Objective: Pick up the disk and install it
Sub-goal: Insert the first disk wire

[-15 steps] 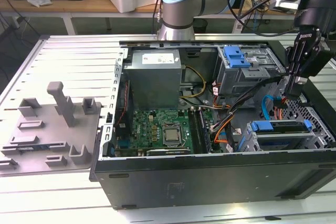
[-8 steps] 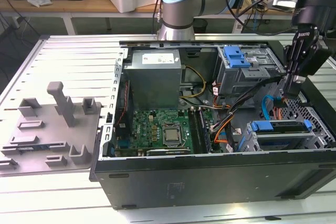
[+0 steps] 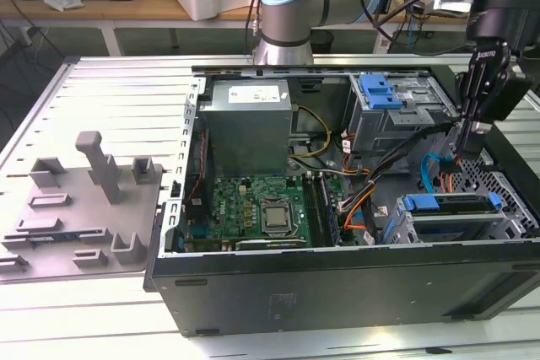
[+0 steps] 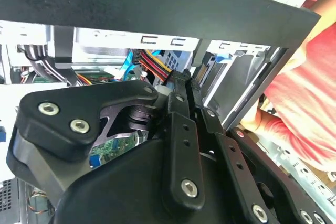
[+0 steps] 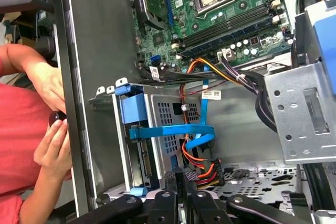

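A grey fixture stands apart at the exterior view's left of the surface. The case is laid on its side with the panel off, apparently so its bays can be reached from above. The disk, silver-edged and framed by a blue bracket, is seen slotted into a cage at the case's right corner, seemingly seated. Near it the end effector is held with fingers drawn together, gripping something thin.

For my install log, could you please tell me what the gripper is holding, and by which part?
Something thin, though what and by which part doesn't show clearly: the gripper is nearly shut on it, its tip beside the red and yellow cables by the drive cage.
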`<state>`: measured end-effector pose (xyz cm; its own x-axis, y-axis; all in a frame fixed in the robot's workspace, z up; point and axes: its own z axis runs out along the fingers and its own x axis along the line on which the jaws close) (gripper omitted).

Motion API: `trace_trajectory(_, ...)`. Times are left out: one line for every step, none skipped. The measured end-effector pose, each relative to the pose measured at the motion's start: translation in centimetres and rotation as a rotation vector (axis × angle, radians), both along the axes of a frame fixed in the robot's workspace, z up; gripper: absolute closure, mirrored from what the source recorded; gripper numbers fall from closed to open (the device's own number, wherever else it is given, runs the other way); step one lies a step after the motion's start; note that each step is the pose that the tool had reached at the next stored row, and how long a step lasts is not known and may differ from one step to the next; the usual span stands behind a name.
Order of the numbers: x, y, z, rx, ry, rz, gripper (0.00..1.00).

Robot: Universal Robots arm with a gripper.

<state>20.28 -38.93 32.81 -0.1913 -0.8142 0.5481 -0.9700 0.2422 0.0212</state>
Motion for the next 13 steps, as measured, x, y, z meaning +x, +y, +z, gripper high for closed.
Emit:
trace_trajectory(-0.2, -0.14, 0.0, 0.0001, -0.0032, 0.0, 0.83)
trace_trajectory(-0.3, -0.22, 0.0, 0.0001, -0.005, 0.0, 0.83)
trace_trajectory(-0.5, -0.31, 0.0, 0.0004, -0.007, 0.0, 0.83)
trace_trajectory(-0.6, -0.47, -0.01, 0.0008, -0.0101, 0.001, 0.83)
trace_trajectory(-0.7, -0.58, 0.0, 0.001, -0.0124, 0.001, 0.83)
trace_trajectory(-0.9, -0.72, 0.0, 0.0016, -0.0156, 0.002, 0.83)
trace_trajectory(-1.1, -0.94, 0.0, 0.0034, -0.0217, 0.002, 0.83)
trace_trajectory(-1.2, -1.09, 0.0, 0.0063, -0.026, 0.003, 0.83)
trace_trajectory(-1.3, -1.26, 0.0, 0.0118, -0.0315, 0.003, 0.83)
trace_trajectory(-1.3, -1.35, 0.0, 0.0155, -0.0348, 0.004, 0.83)
trace_trajectory(-1.3, -1.43, 0.01, 0.02, -0.0381, 0.004, 0.83)
trace_trajectory(-1.4, -1.49, 0.0, 0.0259, -0.0418, 0.004, 0.83)
trace_trajectory(-1.4, -1.55, 0.0, 0.0323, -0.0452, 0.005, 0.83)
